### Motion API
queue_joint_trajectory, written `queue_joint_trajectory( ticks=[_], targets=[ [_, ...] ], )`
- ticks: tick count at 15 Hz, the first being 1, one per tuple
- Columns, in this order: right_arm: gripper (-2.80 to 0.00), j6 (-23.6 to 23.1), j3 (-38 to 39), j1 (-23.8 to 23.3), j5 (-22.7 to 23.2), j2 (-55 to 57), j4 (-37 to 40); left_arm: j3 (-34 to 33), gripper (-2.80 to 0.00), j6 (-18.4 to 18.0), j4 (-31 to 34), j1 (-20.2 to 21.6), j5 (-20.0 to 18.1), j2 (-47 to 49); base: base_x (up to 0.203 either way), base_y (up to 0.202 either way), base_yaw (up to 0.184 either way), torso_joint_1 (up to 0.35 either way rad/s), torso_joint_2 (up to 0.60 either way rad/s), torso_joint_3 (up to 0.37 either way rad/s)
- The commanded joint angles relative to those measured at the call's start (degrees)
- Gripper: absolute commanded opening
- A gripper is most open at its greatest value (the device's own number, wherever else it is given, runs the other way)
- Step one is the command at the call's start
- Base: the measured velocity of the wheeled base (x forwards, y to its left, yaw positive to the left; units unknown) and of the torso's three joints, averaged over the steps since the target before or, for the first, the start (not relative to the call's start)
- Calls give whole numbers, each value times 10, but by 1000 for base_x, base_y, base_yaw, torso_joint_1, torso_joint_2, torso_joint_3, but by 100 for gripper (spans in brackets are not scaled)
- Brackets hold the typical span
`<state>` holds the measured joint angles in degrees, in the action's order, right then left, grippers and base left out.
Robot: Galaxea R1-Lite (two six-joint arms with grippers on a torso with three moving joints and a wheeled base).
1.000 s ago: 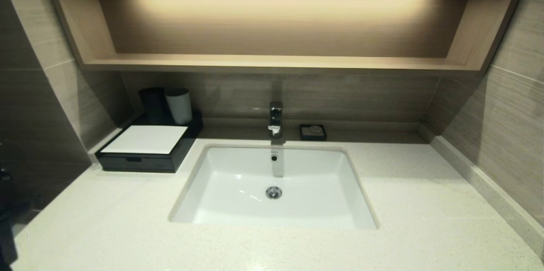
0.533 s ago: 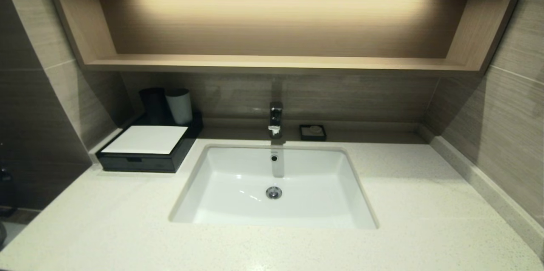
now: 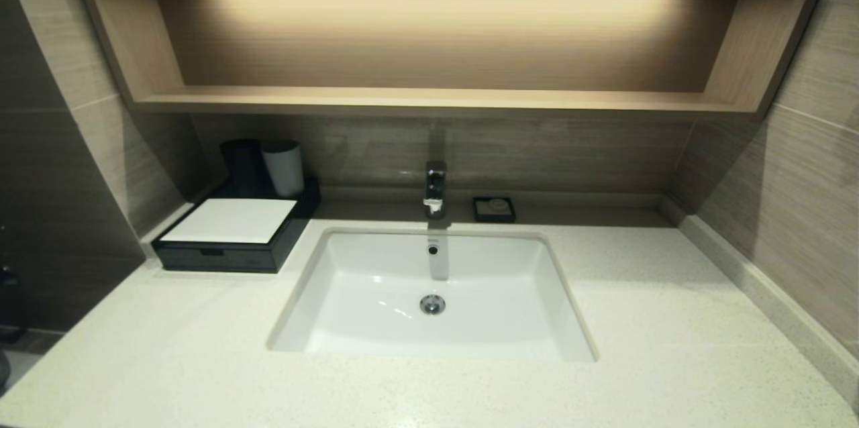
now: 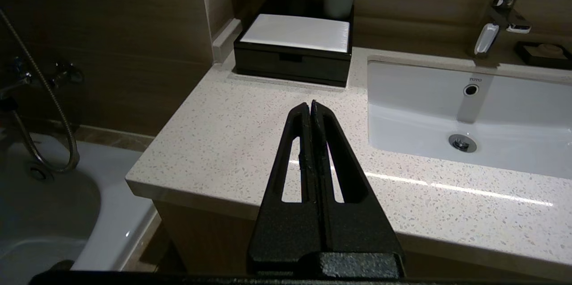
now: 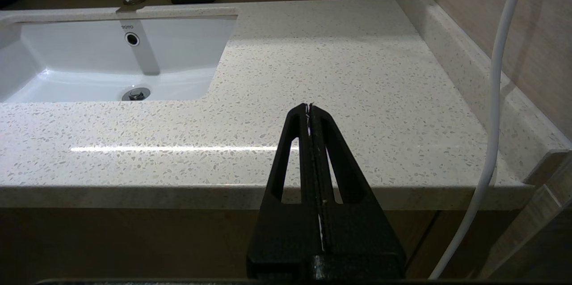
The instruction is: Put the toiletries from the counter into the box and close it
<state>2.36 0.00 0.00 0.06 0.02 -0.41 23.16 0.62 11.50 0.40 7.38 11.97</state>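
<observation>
Both fingers pressed together, left gripper (image 4: 311, 105) well short of closed box (image 4: 295, 48)

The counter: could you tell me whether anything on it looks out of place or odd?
Nothing stands out. The counter shows no spill or loose item; the box sits square in its back left corner with its drawer pushed in, and the soap dish sits beside the tap.

One table (image 3: 671, 321) with one white sink (image 3: 376, 321), one faucet (image 3: 435, 188) and one drain (image 3: 432, 304). One black box (image 3: 231, 240) at left, two cups (image 3: 282, 166) behind it. One soap dish (image 3: 494, 208). One wooden shelf (image 3: 429, 100) across the top.
</observation>
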Motion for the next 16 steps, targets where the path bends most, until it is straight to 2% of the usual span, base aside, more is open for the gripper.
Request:
queue_joint_trajectory(
  ticks=[1,5,8,11,16],
  targets=[
    [-280,0,0,0,0,1,0,-13,-280,-13,0,0,-6,-60,0,0,0,0,0,0],
    [-280,0,0,0,0,1,0,-45,-280,-43,-9,0,-17,-123,0,0,0,0,0,0],
    [-280,0,0,0,0,1,0,-63,-280,-49,-57,-1,-18,-120,0,0,0,0,0,0],
    [-280,0,0,0,0,1,0,-111,-280,-57,-97,-1,-24,-120,0,0,0,0,0,0],
    [-280,0,0,0,0,1,0,-179,-280,-57,-170,-1,-57,-120,0,0,0,0,0,0]
  ],
)
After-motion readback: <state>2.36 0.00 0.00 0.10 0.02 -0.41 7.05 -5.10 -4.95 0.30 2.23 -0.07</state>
